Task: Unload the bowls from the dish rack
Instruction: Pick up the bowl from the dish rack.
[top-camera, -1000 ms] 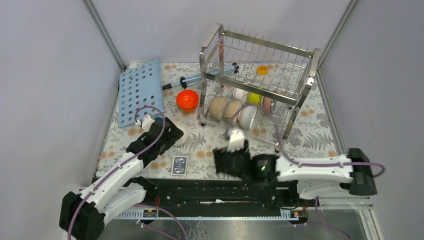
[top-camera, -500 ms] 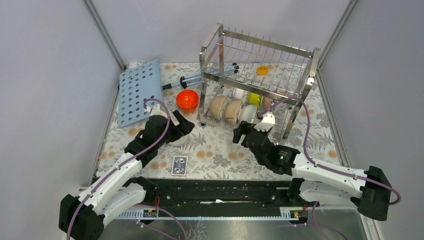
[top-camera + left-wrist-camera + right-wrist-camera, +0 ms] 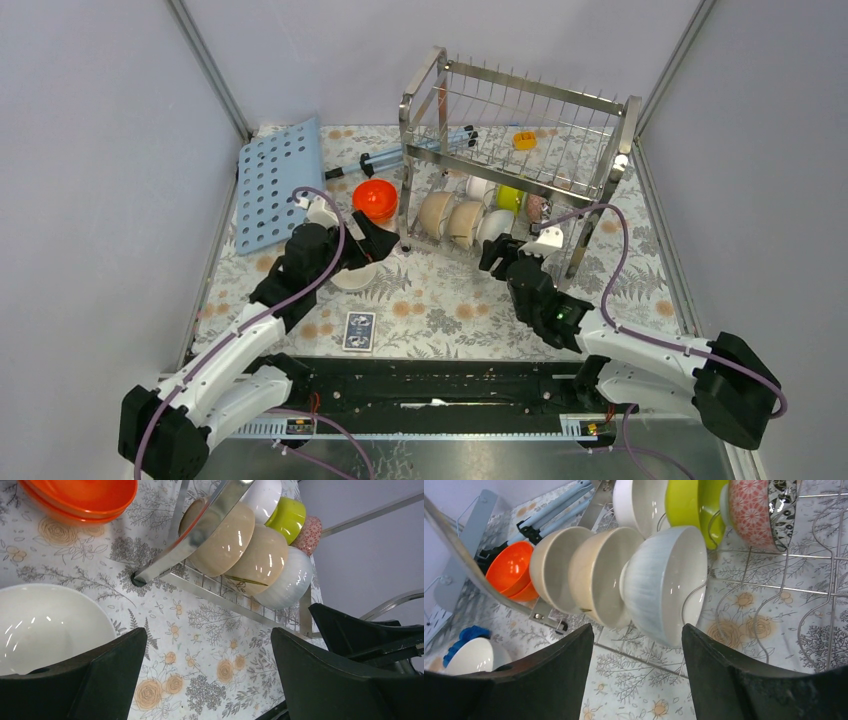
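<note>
The steel dish rack [image 3: 628, 122] stands at the back right. Its lower tier holds a row of two beige bowls [image 3: 436, 210] [image 3: 599, 575] and a white ribbed bowl [image 3: 495, 228] [image 3: 664, 585]. Behind them sit a white bowl [image 3: 639, 502], a green bowl [image 3: 689, 505] and a pink patterned bowl [image 3: 754, 512]. My right gripper [image 3: 510, 250] [image 3: 638, 630] is open just in front of the ribbed bowl, with nothing between its fingers. My left gripper [image 3: 372, 245] [image 3: 207, 640] is wide open and empty above the cloth. A white bowl [image 3: 352, 274] [image 3: 45, 625] on the table lies beside it, and an orange bowl [image 3: 375, 198] [image 3: 80, 497] beyond.
A light-blue perforated board [image 3: 275, 185] lies at the back left. A grey-blue long tool [image 3: 400, 158] lies beside the rack. A card box [image 3: 358, 330] sits near the front. A small yellow item [image 3: 525, 140] rests on the rack's upper tier. Grey walls close in both sides.
My right arm swung from the front of the table up to the rack's lower tier, and its jaws narrowed somewhat. My left gripper moved right and back, past the white table bowl.
</note>
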